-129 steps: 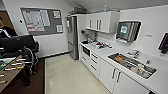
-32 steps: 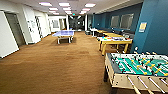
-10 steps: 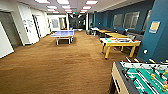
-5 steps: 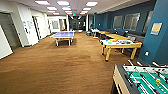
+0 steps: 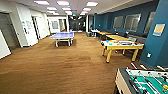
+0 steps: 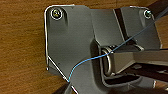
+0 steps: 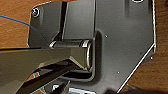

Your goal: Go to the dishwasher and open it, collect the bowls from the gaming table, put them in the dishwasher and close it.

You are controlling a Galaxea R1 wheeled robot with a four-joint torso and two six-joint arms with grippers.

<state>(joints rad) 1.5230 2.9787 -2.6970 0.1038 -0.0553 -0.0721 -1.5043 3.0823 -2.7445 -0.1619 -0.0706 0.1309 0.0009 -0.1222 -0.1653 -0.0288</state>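
Brown wood-look floor (image 5: pixel 62 67) runs down a long games room with a blue wall (image 5: pixel 160 45) on one side. By my reading the robot is driving to the gaming table (image 5: pixel 121 45), the white-topped, yellow-sided one against that wall. A good approach swings wide of the foosball table (image 5: pixel 143 81), which stands nearer the camera than the gaming table, and squares up to the long side. Small coloured items, perhaps the bowls, lie on top, too blurred to name. Beyond it stands a ping-pong table (image 5: pixel 62 36). Both wrist views give mostly dark hardware close up, with some floor behind; whether either gripper is open or holding anything, I cannot tell.
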